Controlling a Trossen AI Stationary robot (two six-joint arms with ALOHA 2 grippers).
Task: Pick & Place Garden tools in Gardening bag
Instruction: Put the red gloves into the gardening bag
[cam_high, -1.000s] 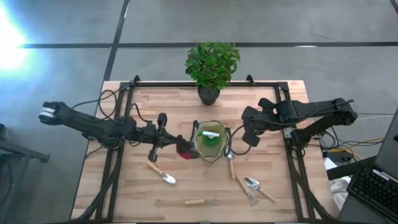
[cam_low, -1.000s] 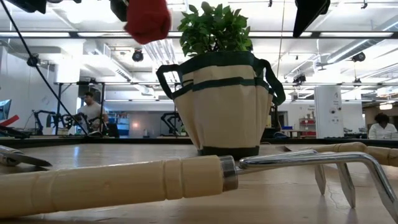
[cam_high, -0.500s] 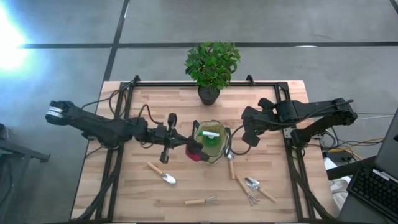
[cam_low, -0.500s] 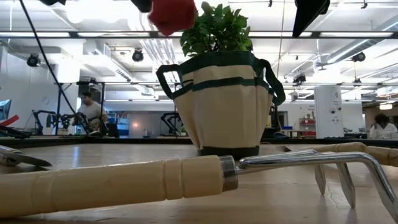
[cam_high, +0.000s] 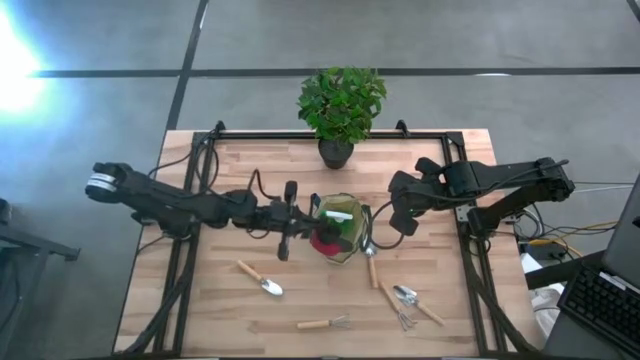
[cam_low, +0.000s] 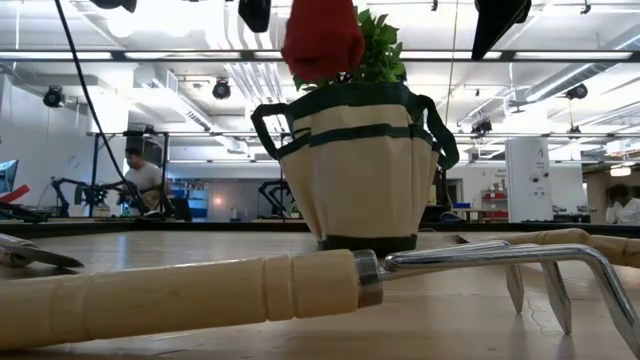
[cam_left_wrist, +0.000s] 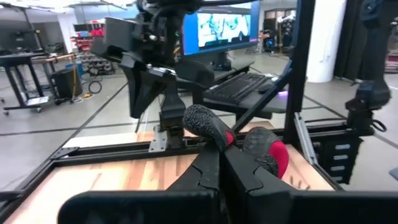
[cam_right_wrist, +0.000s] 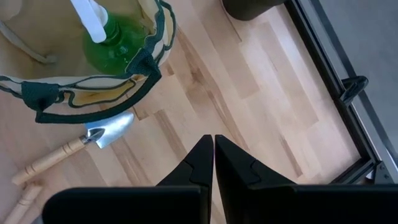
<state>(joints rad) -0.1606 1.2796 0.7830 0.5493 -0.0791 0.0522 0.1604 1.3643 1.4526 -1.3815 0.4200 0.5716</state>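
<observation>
The left claw (cam_high: 312, 238) is clamped on a soft, light-looking red glove (cam_low: 322, 40) over the gardening bag (cam_low: 362, 165) mouth. The right claw (cam_right_wrist: 213, 155), closed and empty, hangs beside the bag.

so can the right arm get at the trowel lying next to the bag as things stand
Probably yes. The right gripper hovers shut just beside the gardening bag, and the trowel lies on bare wood with nothing over it; the fingers must open first.
</observation>
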